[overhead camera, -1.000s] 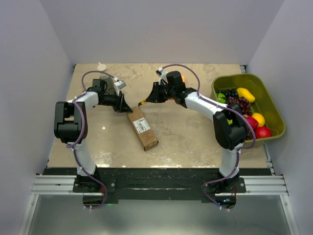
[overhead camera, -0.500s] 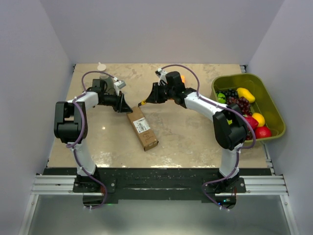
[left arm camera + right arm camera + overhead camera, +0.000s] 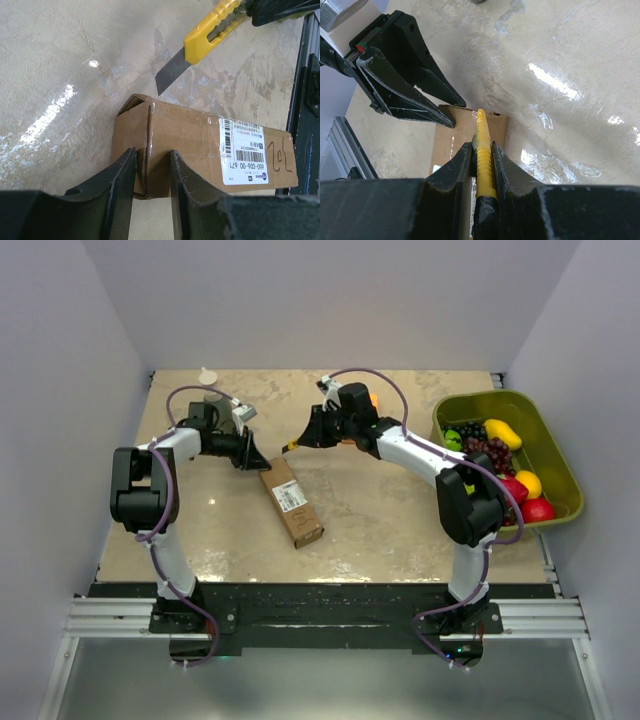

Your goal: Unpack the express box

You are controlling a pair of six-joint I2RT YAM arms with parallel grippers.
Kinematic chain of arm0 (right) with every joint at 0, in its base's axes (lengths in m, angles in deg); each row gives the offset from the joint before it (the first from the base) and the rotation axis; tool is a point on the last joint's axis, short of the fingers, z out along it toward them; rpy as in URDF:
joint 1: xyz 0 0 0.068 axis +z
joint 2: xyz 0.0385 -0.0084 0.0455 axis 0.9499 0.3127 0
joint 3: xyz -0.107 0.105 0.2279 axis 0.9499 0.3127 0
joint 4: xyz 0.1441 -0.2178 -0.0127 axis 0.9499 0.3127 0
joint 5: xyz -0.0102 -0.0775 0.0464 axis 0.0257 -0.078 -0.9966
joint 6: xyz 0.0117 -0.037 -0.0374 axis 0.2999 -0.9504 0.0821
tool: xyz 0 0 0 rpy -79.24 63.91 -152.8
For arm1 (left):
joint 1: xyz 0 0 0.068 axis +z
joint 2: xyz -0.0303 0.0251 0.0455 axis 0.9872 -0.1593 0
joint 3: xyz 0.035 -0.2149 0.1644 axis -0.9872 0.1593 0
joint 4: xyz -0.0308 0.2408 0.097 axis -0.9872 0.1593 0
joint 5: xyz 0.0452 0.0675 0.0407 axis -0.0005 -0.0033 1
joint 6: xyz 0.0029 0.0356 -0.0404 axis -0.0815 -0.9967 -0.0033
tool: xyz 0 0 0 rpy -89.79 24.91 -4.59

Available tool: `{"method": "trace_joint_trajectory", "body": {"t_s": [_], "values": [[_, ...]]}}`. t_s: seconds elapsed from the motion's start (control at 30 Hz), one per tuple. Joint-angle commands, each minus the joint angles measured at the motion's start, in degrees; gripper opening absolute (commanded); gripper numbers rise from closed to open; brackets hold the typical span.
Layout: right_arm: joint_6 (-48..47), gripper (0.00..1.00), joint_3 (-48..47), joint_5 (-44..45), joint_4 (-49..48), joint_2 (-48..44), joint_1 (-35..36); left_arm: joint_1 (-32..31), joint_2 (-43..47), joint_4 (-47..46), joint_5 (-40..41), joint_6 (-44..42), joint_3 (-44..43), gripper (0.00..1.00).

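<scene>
The express box is a brown carton with a white label, lying aslant mid-table. It also shows in the left wrist view and the right wrist view. My left gripper sits at its far end, jaws a little apart, tips straddling the end edge of the box. My right gripper is shut on a yellow utility knife. The knife's blade is out and hangs just above and beyond the box's far end, apart from it.
A green bin of plastic fruit stands at the right. A small orange object peeks from behind the right arm. A white bottle stands at the back left. A black rail runs along the near table edge.
My right gripper with the knife has drifted slightly up and back from the box's end. The left gripper and the box have not moved.
</scene>
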Motion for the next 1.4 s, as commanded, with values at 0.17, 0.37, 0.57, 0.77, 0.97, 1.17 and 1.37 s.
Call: {"method": "trace_joint_trajectory", "body": {"t_s": [0.17,0.37,0.57,0.77,0.97,1.17,1.37], "values": [[-1.1,0.00,-1.8,1.8,-0.7,0.1,0.6,-1.6,-4.5,4.3,11.9,-1.7,4.5,0.00],[-1.5,0.00,-1.9,1.8,-0.1,0.3,1.0,-1.6,-4.6,4.1,11.9,-1.5,4.3,0.00],[-1.2,0.00,-1.8,1.3,-0.1,0.7,1.1,-1.6,-5.0,4.0,11.8,-1.5,4.2,0.00],[-1.6,0.00,-1.8,2.0,0.3,0.5,1.1,-1.6,-5.0,4.0,11.8,-1.4,4.2,0.00],[-1.6,0.00,-1.8,2.2,0.3,0.6,1.2,-1.6,-5.3,3.9,11.8,-1.3,4.1,0.00],[-1.8,0.00,-1.7,2.2,0.5,0.8,1.3,-1.6,-5.2,3.8,11.9,-1.2,4.1,0.00],[-2.1,0.00,-1.8,2.6,0.8,1.1,1.6,-1.6,-5.3,3.8,11.8,-1.1,3.9,0.00]]}}
